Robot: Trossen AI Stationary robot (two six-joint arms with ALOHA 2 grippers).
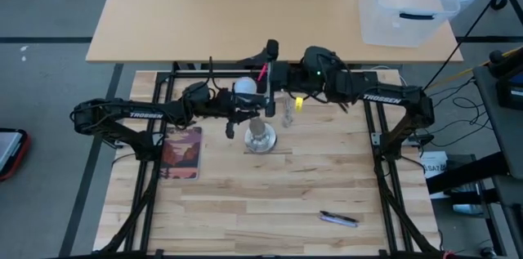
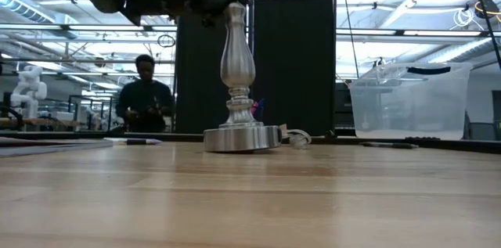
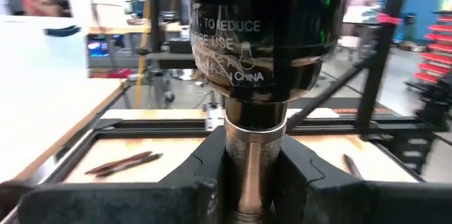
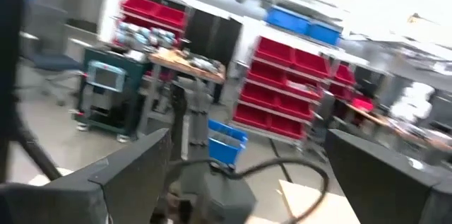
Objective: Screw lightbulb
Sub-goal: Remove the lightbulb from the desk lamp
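Left tool (image 3: 247, 181) clamps the lamp stand by its metal neck just under the socket; right tool (image 1: 274, 79) gapes empty just beside; notebook (image 1: 181, 152), pen (image 1: 338, 219) lie on desk (image 1: 327, 177) well off.

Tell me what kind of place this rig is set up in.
Most likely a robotics lab or workshop. Red parts bins fill shelving behind the wooden table, a small white robot stands in the background, and a person works at a bench under open-ceiling lighting.
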